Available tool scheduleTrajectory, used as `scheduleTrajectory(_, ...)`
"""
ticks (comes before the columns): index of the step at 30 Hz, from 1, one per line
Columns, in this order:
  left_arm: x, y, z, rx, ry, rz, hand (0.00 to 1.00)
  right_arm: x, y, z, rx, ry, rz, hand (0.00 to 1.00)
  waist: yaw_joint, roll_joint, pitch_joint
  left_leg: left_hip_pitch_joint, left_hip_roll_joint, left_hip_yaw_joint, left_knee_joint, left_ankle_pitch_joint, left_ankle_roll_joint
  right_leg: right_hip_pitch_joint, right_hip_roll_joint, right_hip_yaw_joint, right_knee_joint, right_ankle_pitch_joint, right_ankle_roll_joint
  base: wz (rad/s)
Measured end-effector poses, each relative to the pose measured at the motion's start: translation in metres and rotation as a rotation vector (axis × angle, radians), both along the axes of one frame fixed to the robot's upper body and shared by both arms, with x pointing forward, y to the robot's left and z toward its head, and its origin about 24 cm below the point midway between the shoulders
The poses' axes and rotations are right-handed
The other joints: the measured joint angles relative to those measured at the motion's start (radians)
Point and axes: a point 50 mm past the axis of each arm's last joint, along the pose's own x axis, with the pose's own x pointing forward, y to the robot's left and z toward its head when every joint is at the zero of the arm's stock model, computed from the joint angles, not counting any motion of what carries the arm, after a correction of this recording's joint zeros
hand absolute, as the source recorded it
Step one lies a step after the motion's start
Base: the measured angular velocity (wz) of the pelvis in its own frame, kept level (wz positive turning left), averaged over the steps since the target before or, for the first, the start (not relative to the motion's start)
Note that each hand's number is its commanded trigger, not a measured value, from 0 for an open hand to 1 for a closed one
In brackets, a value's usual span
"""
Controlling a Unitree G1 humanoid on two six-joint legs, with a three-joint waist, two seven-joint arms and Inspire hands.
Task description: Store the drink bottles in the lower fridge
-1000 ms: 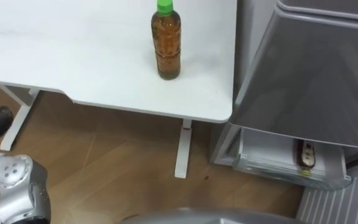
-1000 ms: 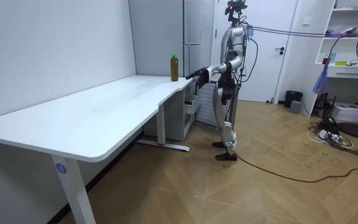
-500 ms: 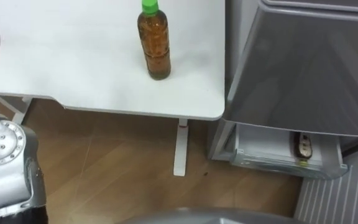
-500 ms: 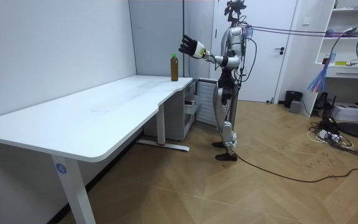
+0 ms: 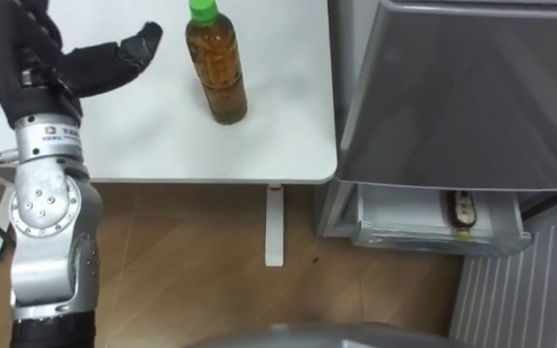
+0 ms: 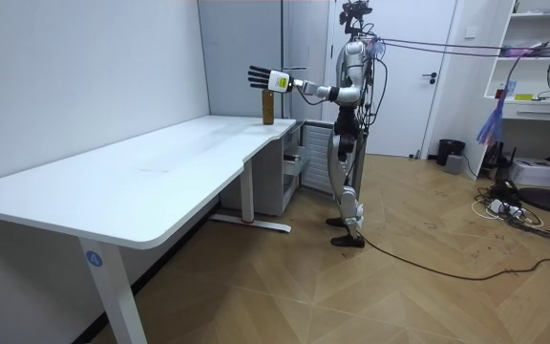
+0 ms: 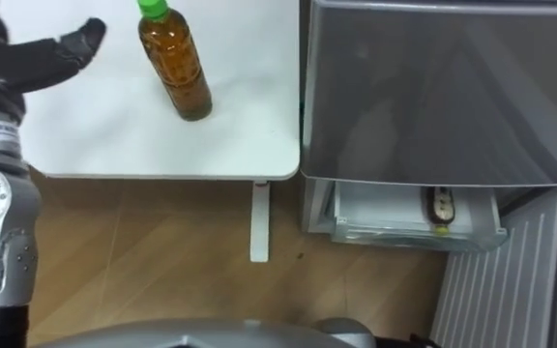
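The left hand is hovering open and empty over the white table, while the upright bottle is standing to its right (thumb side), untouched, near the fridge.

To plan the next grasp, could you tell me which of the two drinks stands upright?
The green-capped bottle on the table, by the left robot hand; the other drink lies in the fridge drawer.

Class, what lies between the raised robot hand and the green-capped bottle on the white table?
Nothing: the left eye view shows bare table between the left robot hand and the bottle, which stand apart.
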Motion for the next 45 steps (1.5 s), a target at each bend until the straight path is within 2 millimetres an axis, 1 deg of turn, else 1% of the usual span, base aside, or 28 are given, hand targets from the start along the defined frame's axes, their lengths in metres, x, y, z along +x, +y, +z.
scheduleTrajectory(1, 0.0, -0.001, -0.002, -0.002, 0.013, -0.02, 0.0, 0.001, 0.0, 0.0, 0.004, -0.003, 0.004, 0.0, -0.007, 0.0, 0.0, 0.0, 0.0, 0.006, 0.004, 0.0, 0.0, 0.001, -0.001, 0.001, 0.0, 0.0, 0.0, -0.06)
scheduleTrajectory(4, 0.001, -0.003, -0.004, 0.004, 0.033, -0.066, 0.0, 0.001, 0.0, 0.0, 0.004, -0.002, 0.013, 0.0, -0.012, 0.0, -0.0002, 0.002, 0.0, 0.017, 0.005, 0.0, 0.0, 0.001, -0.002, 0.005, 0.001, 0.0, 0.0, -0.06)
scheduleTrajectory(11, 0.002, -0.006, -0.008, -0.009, 0.065, -0.129, 0.0, -0.002, 0.0, 0.0, 0.003, 0.008, 0.02, 0.0, -0.013, -0.001, -0.0004, 0.009, 0.001, 0.019, 0.006, 0.0, 0.0, -0.001, -0.002, 0.011, 0.005, 0.004, 0.0, 0.0)
scheduleTrajectory(16, 0.003, -0.007, -0.008, -0.015, 0.065, -0.158, 0.0, -0.002, 0.0, 0.0, 0.003, 0.01, 0.023, 0.0, -0.012, -0.006, -0.0022, 0.01, 0.003, 0.017, 0.004, 0.0, 0.0, -0.001, 0.002, 0.014, 0.009, 0.006, -0.001, 0.0)
scheduleTrajectory(23, 0.004, -0.006, -0.014, -0.023, 0.094, -0.162, 0.0, -0.003, 0.002, -0.001, -0.008, 0.028, 0.015, 0.0, -0.012, -0.011, -0.0037, 0.01, 0.004, 0.017, 0.002, 0.0, 0.0, -0.001, 0.005, 0.014, 0.009, 0.006, -0.001, 0.0)
scheduleTrajectory(26, 0.004, -0.007, -0.016, -0.033, 0.108, -0.169, 0.0, -0.003, 0.003, -0.001, -0.01, 0.036, 0.012, 0.0, -0.013, -0.015, -0.0056, 0.011, 0.004, 0.017, 0.004, 0.0, 0.0, -0.001, 0.005, 0.013, 0.006, 0.006, -0.002, 0.0)
scheduleTrajectory(29, 0.004, -0.007, -0.016, -0.033, 0.11, -0.17, 0.0, -0.004, 0.004, -0.001, -0.01, 0.039, 0.012, 0.0, -0.014, -0.017, -0.0052, 0.011, 0.004, 0.017, 0.005, 0.0, 0.0, -0.001, 0.004, 0.013, 0.006, 0.006, -0.002, 0.0)
scheduleTrajectory(32, 0.004, -0.007, -0.017, -0.036, 0.114, -0.17, 0.0, -0.003, 0.003, -0.001, -0.013, 0.04, 0.013, 0.0, -0.014, -0.017, -0.005, 0.011, 0.004, 0.018, 0.005, 0.0, 0.0, -0.001, 0.004, 0.014, 0.005, 0.006, -0.002, 0.0)
scheduleTrajectory(37, 0.005, -0.004, -0.026, -0.071, 0.171, -0.151, 0.0, -0.003, 0.004, -0.001, -0.009, 0.053, 0.015, 0.0, -0.012, -0.015, -0.0048, 0.014, 0.005, 0.019, 0.005, 0.0, 0.0, -0.001, 0.006, 0.017, 0.008, 0.007, -0.003, 0.0)
scheduleTrajectory(40, 0.005, -0.003, -0.029, -0.076, 0.192, -0.142, 0.0, -0.003, 0.003, -0.001, -0.006, 0.066, 0.014, 0.0, -0.014, -0.012, -0.0034, 0.012, 0.006, 0.018, 0.003, 0.0, 0.0, -0.001, 0.007, 0.019, 0.014, 0.007, -0.003, 0.0)
scheduleTrajectory(43, 0.005, -0.003, -0.032, -0.079, 0.206, -0.139, 0.0, 0.002, 0.002, -0.001, -0.01, 0.056, 0.03, 0.0, -0.013, -0.008, -0.0034, 0.016, 0.007, 0.018, -0.007, 0.0, 0.0, -0.004, 0.01, 0.024, 0.017, 0.007, -0.004, -0.05)
scheduleTrajectory(45, 0.005, -0.002, -0.034, -0.095, 0.222, -0.139, 0.0, 0.0, 0.002, -0.001, -0.006, 0.066, 0.034, 0.0, -0.015, -0.008, -0.0037, 0.018, 0.009, 0.019, -0.006, -0.001, -0.001, -0.004, 0.013, 0.03, 0.017, 0.009, -0.006, -0.05)
